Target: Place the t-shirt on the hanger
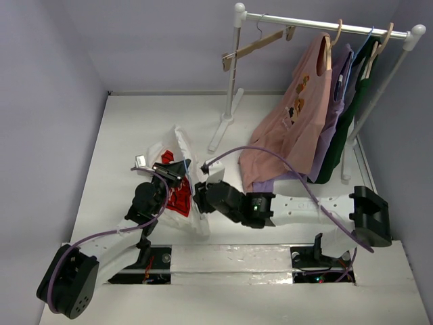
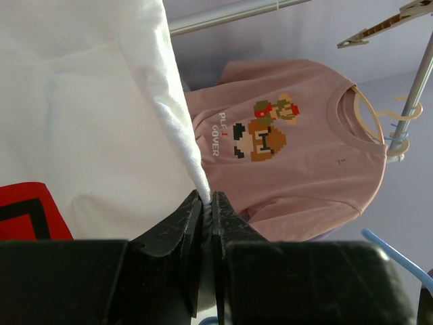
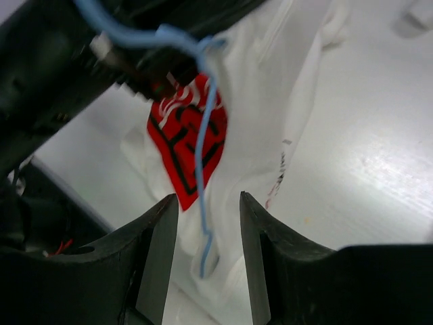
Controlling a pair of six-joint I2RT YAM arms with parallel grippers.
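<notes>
A big white table has a clothes rack at the back right. A pink shirt hangs on the rack. Near the front, between the two arms, the white t-shirt with the red square is held up off the table. The left gripper is squeezed tight on a fold of the t-shirt's white cloth. The right gripper has its fingers apart and holds nothing. The thin blue hanger hangs down between those fingers, right in front of the red square.
</notes>
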